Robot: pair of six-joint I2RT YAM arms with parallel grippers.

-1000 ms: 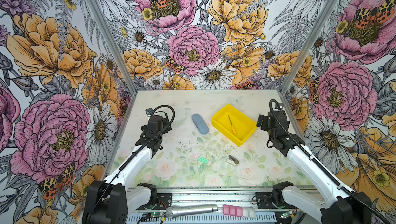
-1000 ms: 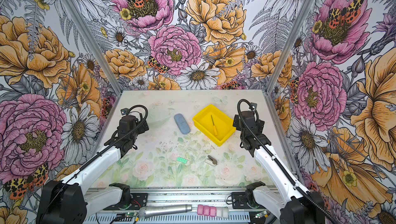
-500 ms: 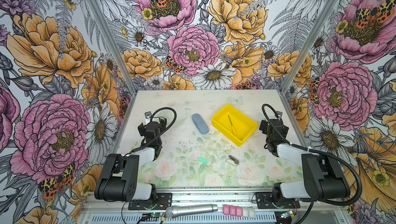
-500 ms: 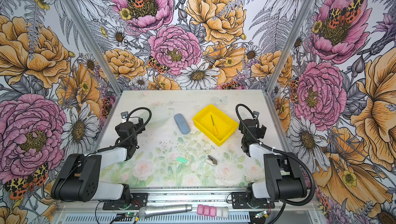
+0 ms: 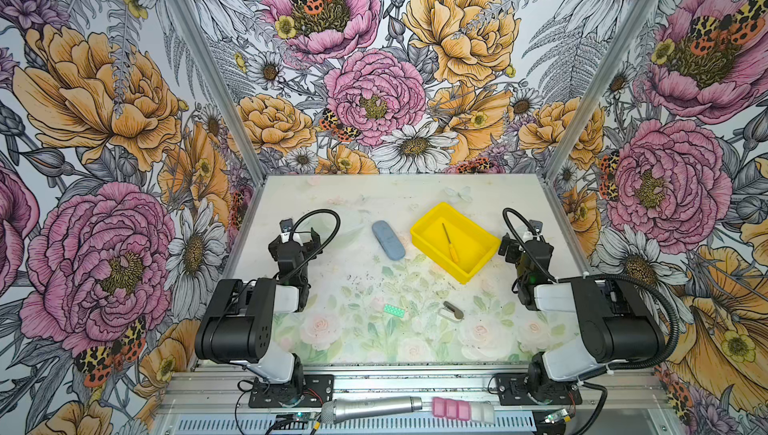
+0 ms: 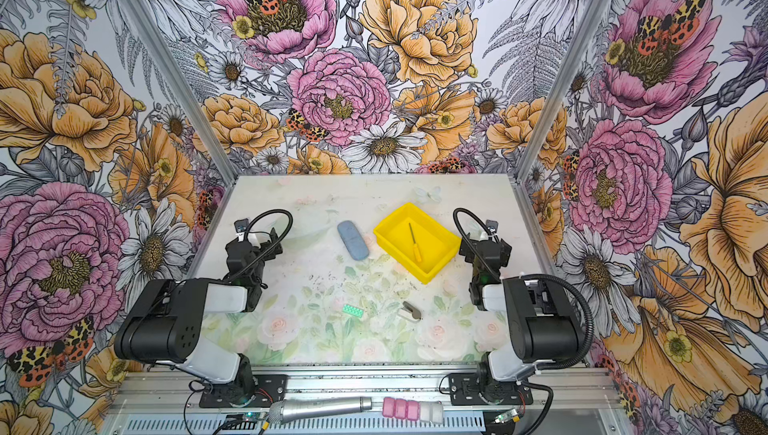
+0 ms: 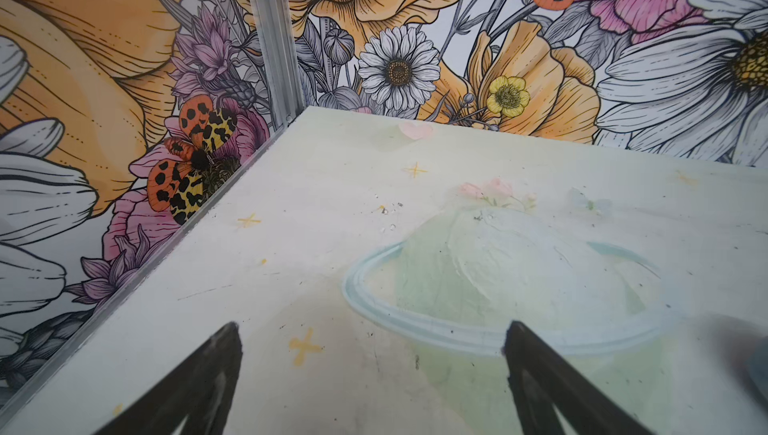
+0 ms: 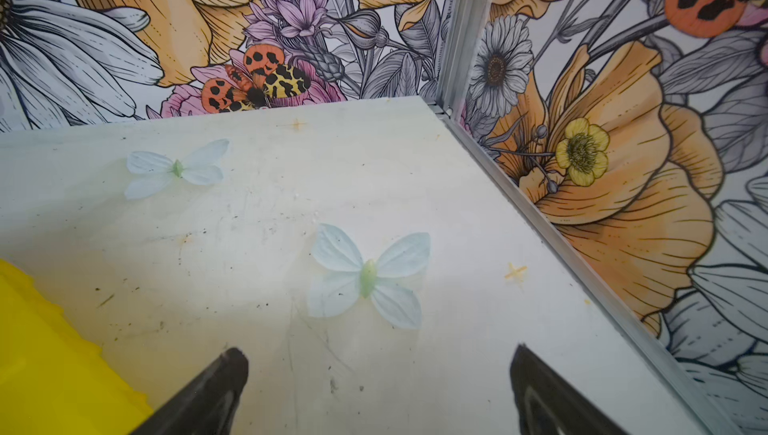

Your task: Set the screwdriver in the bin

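- In both top views the screwdriver (image 5: 450, 241) lies flat on the floor of the yellow bin (image 5: 436, 260), with its handle towards the near wall and no claw touching it. The job looks done, so the main danger is any needless further move.
- Same views: the right claw (image 5: 525, 246) sits just beside the bin's right corner, its fingers apart and empty. A swing towards the middle from there would likely catch the rim and shove or tip the bin. The slim tool could then slide out over the low wall.
- The orange handle nearly matches the yellow plastic. A checker could miss it and send an arm in for a pointless grab.
- The left claw (image 5: 294, 241), also spread and empty, rests well apart from the bin and nearer the blue-grey case (image 5: 388, 240). A sweep across could push the case into the bin. The grey clip (image 5: 453, 311) lies apart from both and seems out of harm's way.
- Left wrist view: the two fingertips stand wide over bare tabletop (image 7: 332, 204) with nothing between them. A blurred grey shape at the picture's edge may be the case, but I cannot tell. If it is, a reach that way risks picking up the wrong thing.
- Right wrist view: the fingers are wide, with only printed butterflies on the tabletop ahead of them. A corner of the bin (image 8: 50, 349) shows close by one finger (image 8: 208, 391). That closeness is the weak spot, since a small sideways drift would nudge the bin.
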